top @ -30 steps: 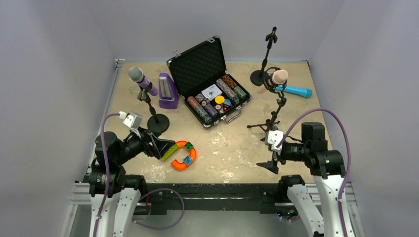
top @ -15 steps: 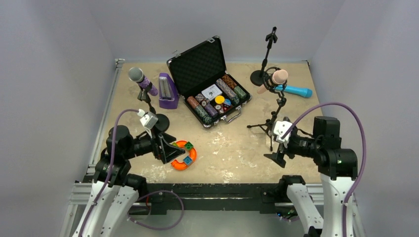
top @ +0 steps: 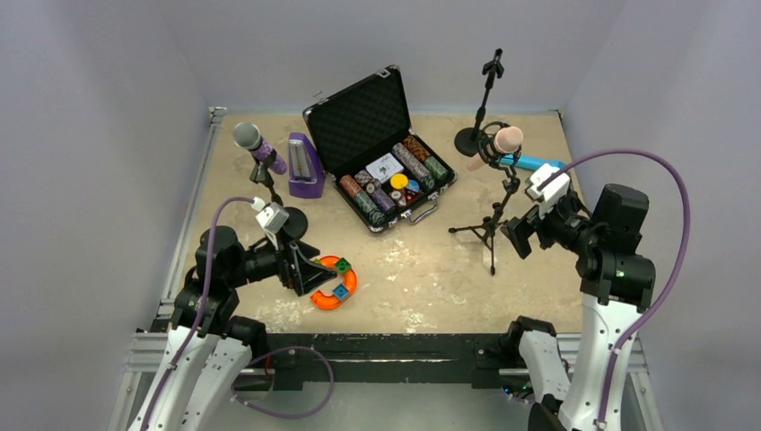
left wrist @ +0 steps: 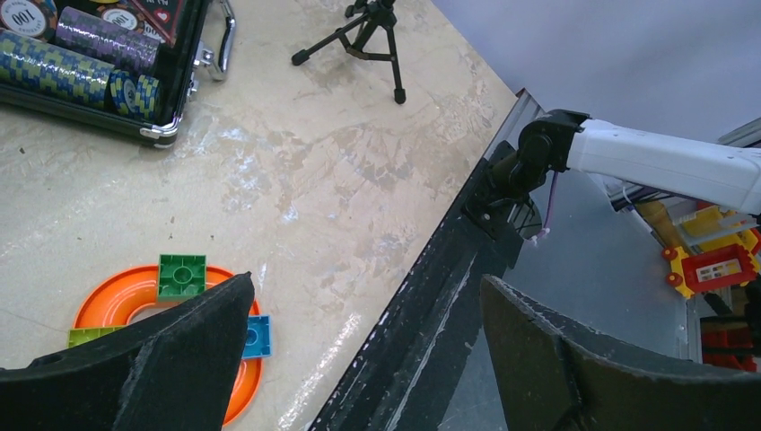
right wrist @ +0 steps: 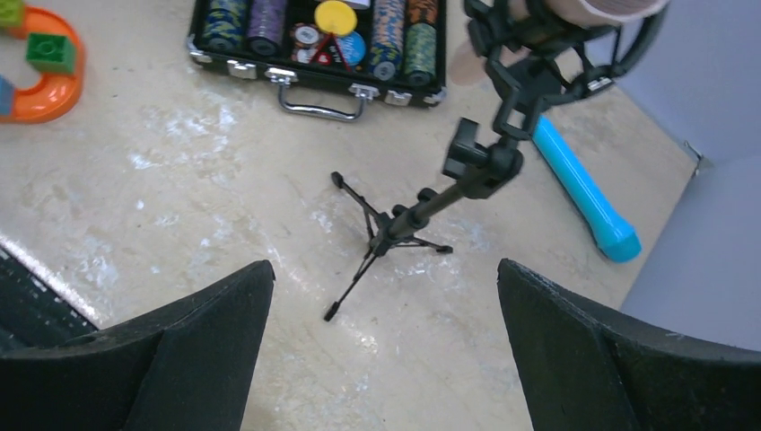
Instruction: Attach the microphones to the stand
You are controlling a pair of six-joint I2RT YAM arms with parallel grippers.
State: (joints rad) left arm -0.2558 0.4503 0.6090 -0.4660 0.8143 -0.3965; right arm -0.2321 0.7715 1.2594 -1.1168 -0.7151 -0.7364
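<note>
A glittery purple microphone (top: 258,145) sits in the clip of a round-base stand (top: 287,223) at the left. The pale pink microphone (top: 499,143) (right wrist: 599,9) is clipped in the tripod stand (top: 490,228) (right wrist: 397,227). On the table behind it lies the cyan-blue microphone (top: 537,162) (right wrist: 583,192). A third stand (top: 488,90), tall with a round base, has nothing in its clip at the back. My right gripper (top: 520,235) (right wrist: 386,280) hangs open just right of the tripod. Over the orange ring, my left gripper (top: 314,269) (left wrist: 368,289) is open too.
An open black poker-chip case (top: 380,153) (right wrist: 314,74) fills the table's middle. A purple metronome-shaped box (top: 304,166) stands beside the purple microphone's stand. An orange ring with toy bricks (top: 336,282) (left wrist: 121,301) lies near the front edge (left wrist: 422,296). Grey walls enclose three sides.
My right arm has risen and swung back and right, from near the front edge to beside the tripod. The left arm shifted a little right, then stayed.
</note>
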